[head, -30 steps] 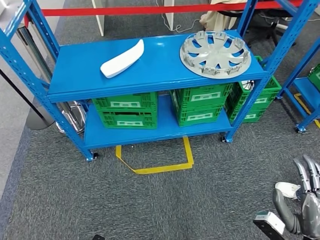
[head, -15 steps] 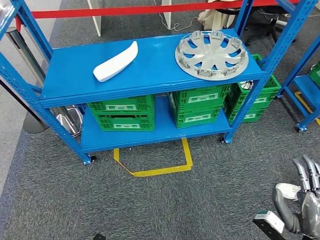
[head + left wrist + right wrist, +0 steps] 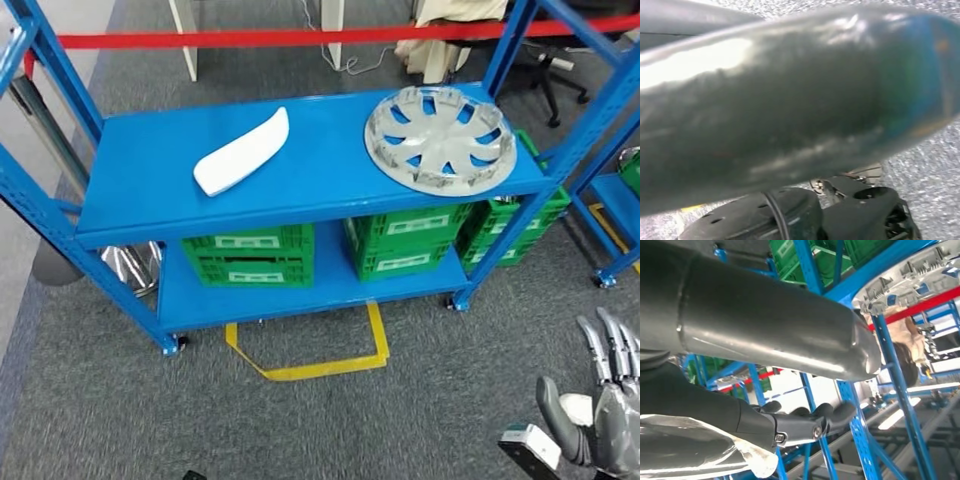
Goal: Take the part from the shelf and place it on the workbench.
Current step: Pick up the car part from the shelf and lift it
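Blue shelf (image 3: 151, 200) ahead, two levels. On the top level: white curved part (image 3: 241, 153) lying flat toward the left-centre, untouched, and silver hubcap (image 3: 440, 139) flat at the right end, its edge reaching the front lip. The two are well apart. Lower level holds green crates (image 3: 249, 255), side by side under the top board; more green crates at the far right behind the shelf post. Yellow floor tape (image 3: 324, 355) marks a box on the grey carpet just in front of the shelf. Red barrier strip (image 3: 226, 40) runs behind the shelf.

Right hand (image 3: 604, 415) low at the lower right corner of the head view, well short of the shelf, fingers extended and apart, thumb out, holding nothing. Right wrist view shows the same hand (image 3: 753, 390) against the blue frame with the hubcap (image 3: 911, 277) beyond.

Left wrist view is blurred, a smeared grey shape close to the lens, probably the hand's cover; cannot tell how the left hand's fingers lie.
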